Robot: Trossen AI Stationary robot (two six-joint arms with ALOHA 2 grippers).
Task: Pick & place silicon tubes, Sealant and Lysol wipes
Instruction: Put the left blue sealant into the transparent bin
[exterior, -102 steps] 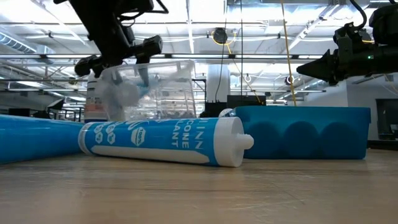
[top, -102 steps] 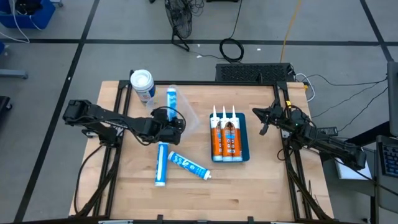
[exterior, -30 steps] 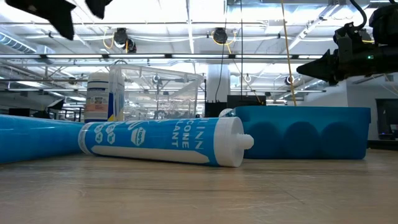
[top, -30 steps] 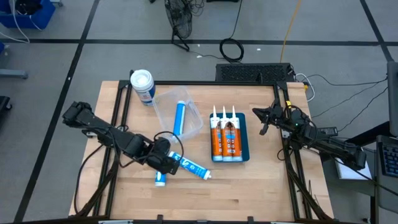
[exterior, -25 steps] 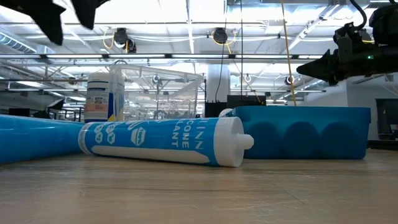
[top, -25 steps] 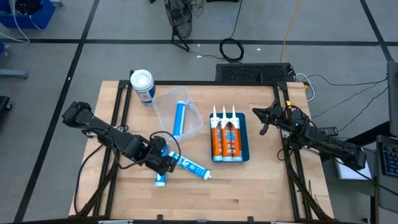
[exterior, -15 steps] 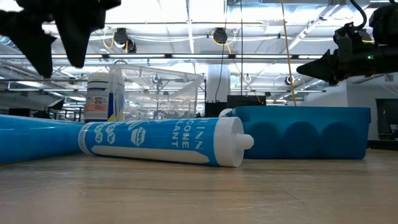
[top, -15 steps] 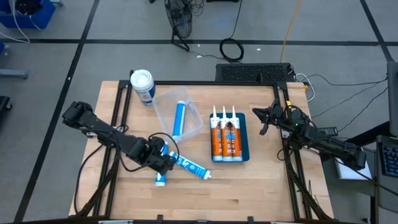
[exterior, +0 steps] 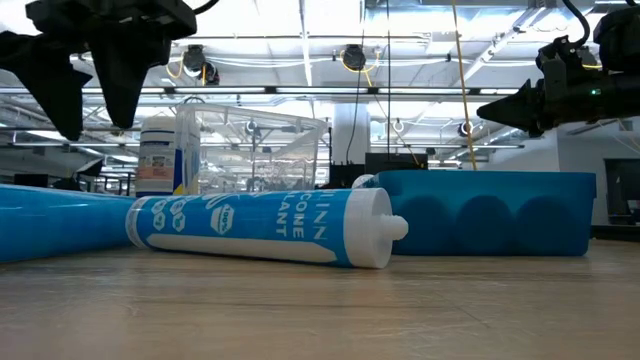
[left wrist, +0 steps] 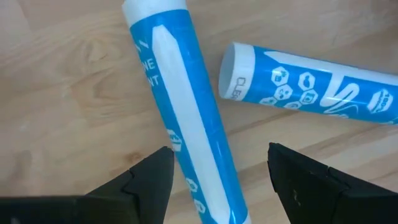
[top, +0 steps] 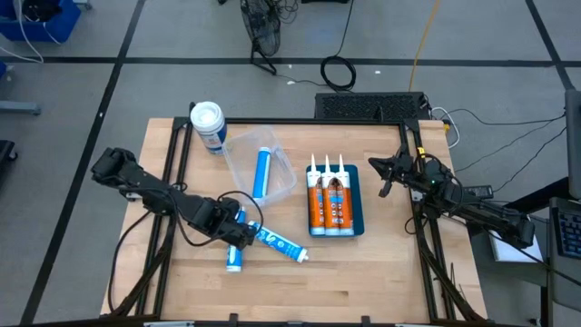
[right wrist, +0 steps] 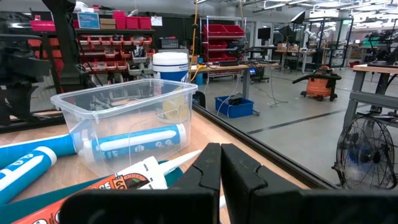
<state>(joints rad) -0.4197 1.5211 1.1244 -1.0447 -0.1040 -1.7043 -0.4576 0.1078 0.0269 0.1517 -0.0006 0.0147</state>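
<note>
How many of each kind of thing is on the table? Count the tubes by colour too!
Blue-and-white tubes: 3, one in the clear bin, two loose
Orange sealant tubes: 3, in the blue tray
Lysol wipes canister: 1
Clear bin: 1
Blue tray: 1
Total: 9

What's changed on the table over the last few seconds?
The left claw left the clear bin, with one blue tube now inside, and came down open over another blue tube near the front. The right claw, Lysol wipes and blue tray stayed put.
</note>
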